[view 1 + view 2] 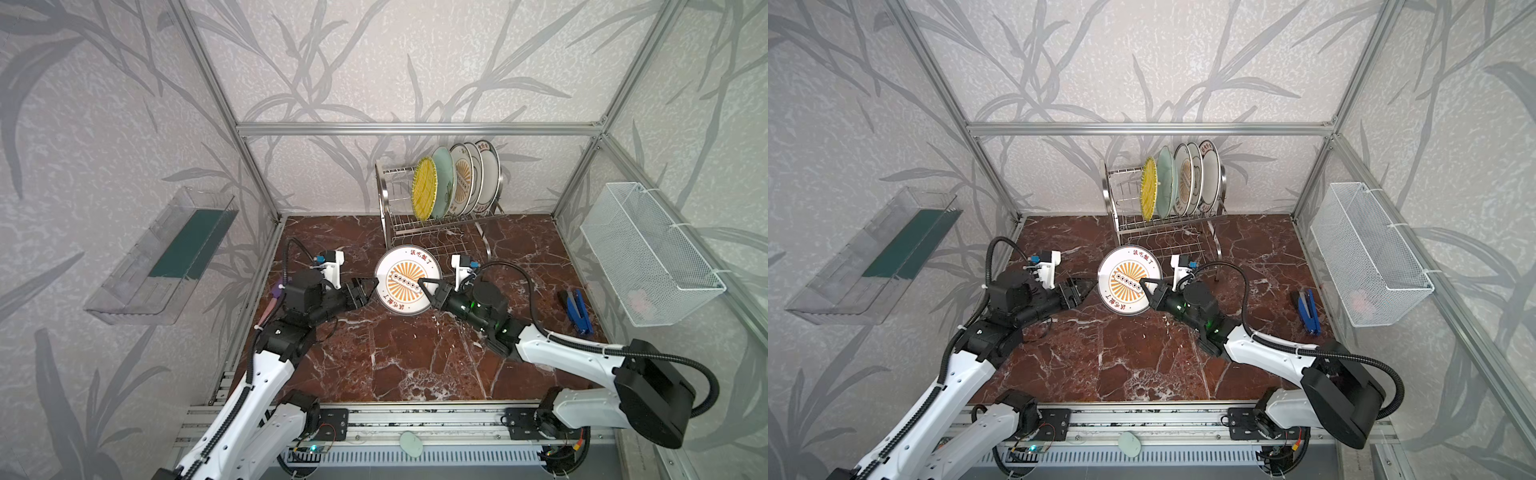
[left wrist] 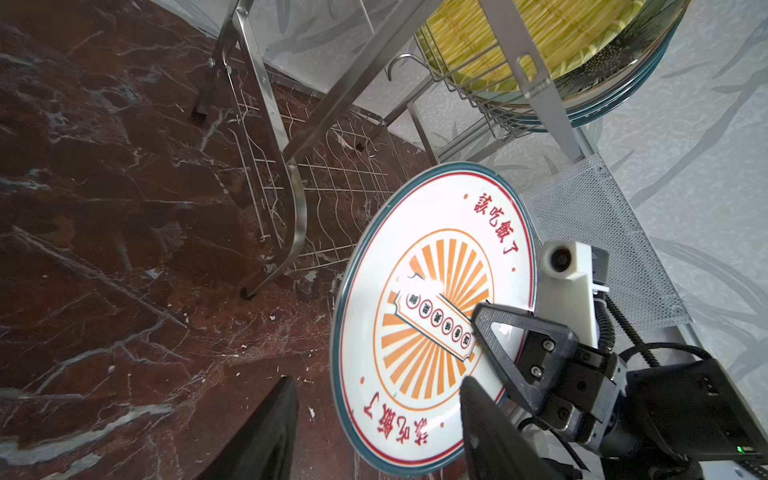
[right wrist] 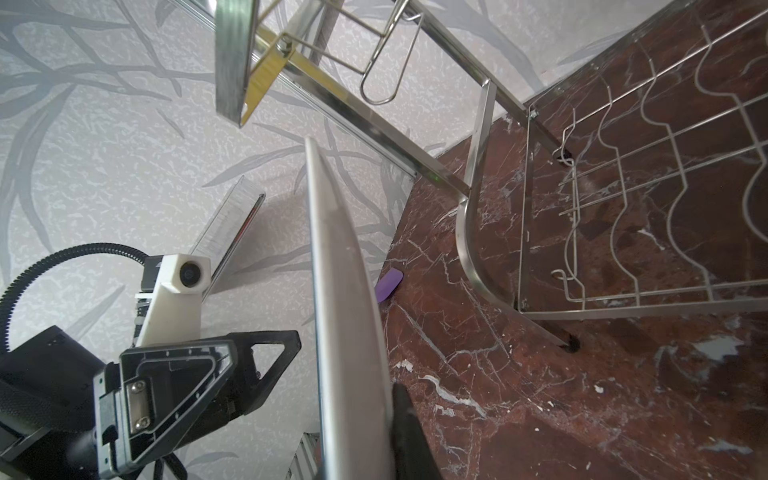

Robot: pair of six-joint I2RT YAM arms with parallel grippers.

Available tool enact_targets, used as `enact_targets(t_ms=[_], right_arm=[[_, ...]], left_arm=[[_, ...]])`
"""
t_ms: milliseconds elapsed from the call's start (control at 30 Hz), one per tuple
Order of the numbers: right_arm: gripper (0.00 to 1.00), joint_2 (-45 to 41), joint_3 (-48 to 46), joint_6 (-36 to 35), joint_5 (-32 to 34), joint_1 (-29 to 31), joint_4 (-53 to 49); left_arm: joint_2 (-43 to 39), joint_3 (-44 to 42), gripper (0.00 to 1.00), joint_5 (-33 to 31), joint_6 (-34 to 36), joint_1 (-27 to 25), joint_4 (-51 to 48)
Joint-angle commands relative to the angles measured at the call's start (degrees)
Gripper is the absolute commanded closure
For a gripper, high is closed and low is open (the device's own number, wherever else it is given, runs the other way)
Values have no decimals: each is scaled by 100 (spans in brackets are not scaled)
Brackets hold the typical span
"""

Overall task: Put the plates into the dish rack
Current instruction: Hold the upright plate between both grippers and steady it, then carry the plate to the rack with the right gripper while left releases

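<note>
Over red-brown marble bench (image 1: 395, 365), right pincer (image 1: 423, 286) is gripping white round orange-sunburst plate (image 1: 399, 266); left pincer (image 1: 372, 291) is hanging open, seemingly beside its rim.

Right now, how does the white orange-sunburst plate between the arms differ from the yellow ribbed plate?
The white orange-sunburst plate is clamped in the right gripper, outside the steel wire rack; the yellow ribbed plate stands in its upper shelf. The white face is smooth, the yellow ribbed. Both are round.

Wears white shells on left arm (image 1: 266, 374) and right arm (image 1: 561, 353), black housings (image 1: 648, 395) at joints beyond the base rail (image 1: 415, 419). Trails ribbed black cables (image 3: 70, 250). Ends in black triangular-framed left tool (image 1: 372, 289) and right tool (image 1: 422, 286) with silver screws (image 2: 548, 345), white camera blocks (image 1: 332, 266).
</note>
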Motion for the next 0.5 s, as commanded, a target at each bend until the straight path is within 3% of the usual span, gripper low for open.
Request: enact_targets(t_ms=[0, 267, 467], right_arm=[[100, -298, 257, -407, 125, 39, -251], [100, -425, 642, -977, 25, 228, -726], [100, -348, 1050, -1328, -168, 345, -844]], left_arm=[[-66, 410, 40, -349, 581, -8, -793], [30, 1382, 39, -914, 1553, -8, -2021], [-29, 1492, 39, -926, 2332, -8, -2219]])
